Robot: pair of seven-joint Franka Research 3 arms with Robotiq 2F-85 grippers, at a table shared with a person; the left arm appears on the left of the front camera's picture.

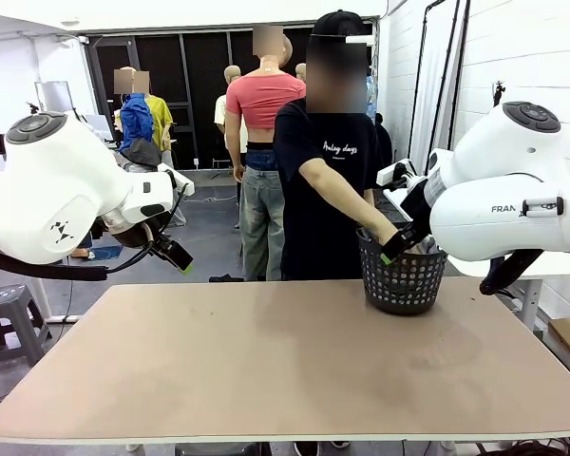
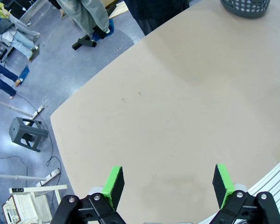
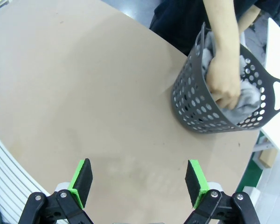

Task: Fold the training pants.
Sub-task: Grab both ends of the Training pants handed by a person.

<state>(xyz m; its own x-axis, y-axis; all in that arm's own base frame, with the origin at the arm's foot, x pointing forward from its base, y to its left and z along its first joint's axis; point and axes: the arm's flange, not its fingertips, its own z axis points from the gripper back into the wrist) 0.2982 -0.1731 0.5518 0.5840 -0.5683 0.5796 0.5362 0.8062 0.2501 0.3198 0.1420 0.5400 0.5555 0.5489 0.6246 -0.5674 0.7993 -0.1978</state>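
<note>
The light grey training pants [image 3: 246, 101] lie bunched inside a black mesh basket [image 3: 196, 112] at the table's far right. A person's hand [image 3: 224, 79] reaches into the basket and grips the fabric. My right gripper [image 3: 139, 179] hangs open above the bare table, short of the basket; in the front view it [image 1: 397, 245] overlaps the basket's upper part. My left gripper [image 2: 168, 183] is open over the table's left part, holding nothing, and is raised off the table's far left edge [image 1: 176, 255].
The tan table [image 1: 266, 361] is bare apart from the basket. The person in black [image 1: 325, 161] stands at the far edge behind the basket. A grey stool [image 2: 25, 133] stands on the floor to the left of the table.
</note>
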